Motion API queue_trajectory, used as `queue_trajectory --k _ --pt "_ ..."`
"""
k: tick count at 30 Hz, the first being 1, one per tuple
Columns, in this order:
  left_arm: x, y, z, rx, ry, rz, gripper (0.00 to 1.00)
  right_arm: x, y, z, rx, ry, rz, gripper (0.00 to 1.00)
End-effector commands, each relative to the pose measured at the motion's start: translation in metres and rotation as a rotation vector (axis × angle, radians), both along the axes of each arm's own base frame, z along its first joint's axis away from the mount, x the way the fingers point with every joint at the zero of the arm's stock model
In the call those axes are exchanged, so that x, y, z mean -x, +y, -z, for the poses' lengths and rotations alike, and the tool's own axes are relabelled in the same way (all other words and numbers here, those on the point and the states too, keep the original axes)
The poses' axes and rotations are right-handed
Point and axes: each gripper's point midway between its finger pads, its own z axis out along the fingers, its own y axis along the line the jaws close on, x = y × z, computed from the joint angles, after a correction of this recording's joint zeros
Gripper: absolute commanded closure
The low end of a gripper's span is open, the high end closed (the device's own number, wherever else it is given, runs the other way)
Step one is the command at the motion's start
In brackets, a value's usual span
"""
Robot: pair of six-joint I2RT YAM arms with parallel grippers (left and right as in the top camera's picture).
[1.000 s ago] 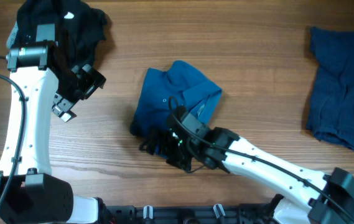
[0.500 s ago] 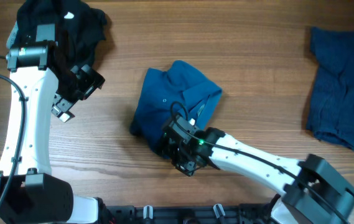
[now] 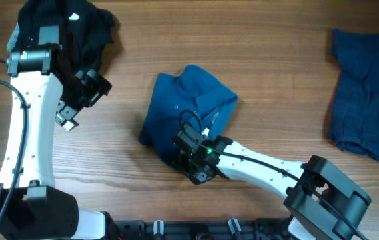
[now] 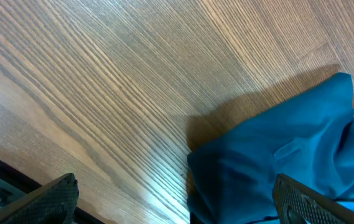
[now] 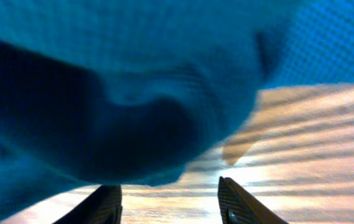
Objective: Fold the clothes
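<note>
Polo shirt point(image 3: 190, 100): medium blue, bunched in a loose heap at mid-table, collar and a button facing up.
Black garment point(image 3: 76, 27): crumpled at the far left corner, partly hidden by the left arm.
Dark blue garment point(image 3: 369, 93): laid out, rumpled, at the right edge, well apart from the polo shirt.
Left gripper point(image 3: 82, 101): hangs over the bare wooden table point(image 3: 269, 60) between the black garment and the polo shirt, touching neither.
Left fingers point(image 4: 49, 200): spread wide, holding nothing.
Right gripper point(image 3: 188, 157): low at the near edge of the polo shirt, pointed into the cloth.
Right fingers point(image 5: 105, 204): apart, with wood visible between the tips and a bulging fold of the shirt just ahead; not yet pinching it.
</note>
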Motion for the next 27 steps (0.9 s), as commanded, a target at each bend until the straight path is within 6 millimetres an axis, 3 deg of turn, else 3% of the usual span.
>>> queue_trajectory --k 1,4,8,16,22,27 --pt "-0.001 0.004 -0.002 -0.015 -0.004 -0.022 0.0 -0.003 -0.006 0.013 0.045 -0.018 0.014 0.52" --pt "-0.001 0.004 -0.002 -0.015 -0.004 -0.022 0.0 -0.002 -0.009 0.024 0.072 0.0 0.015 0.55" --pt "-0.001 0.004 -0.002 -0.015 -0.004 -0.022 0.0 0.001 -0.013 0.034 0.099 0.022 0.014 0.7" --pt "-0.001 0.006 -0.002 -0.026 -0.004 -0.023 0.0 0.004 -0.018 0.034 0.117 0.025 -0.015 0.96" --pt "-0.002 0.006 -0.002 -0.027 -0.008 -0.023 0.0 0.0 -0.042 0.021 0.192 -0.005 -0.008 0.96" --pt "-0.003 0.006 -0.002 -0.027 -0.012 -0.023 0.0 -0.005 -0.065 -0.005 0.259 -0.091 -0.008 0.96"
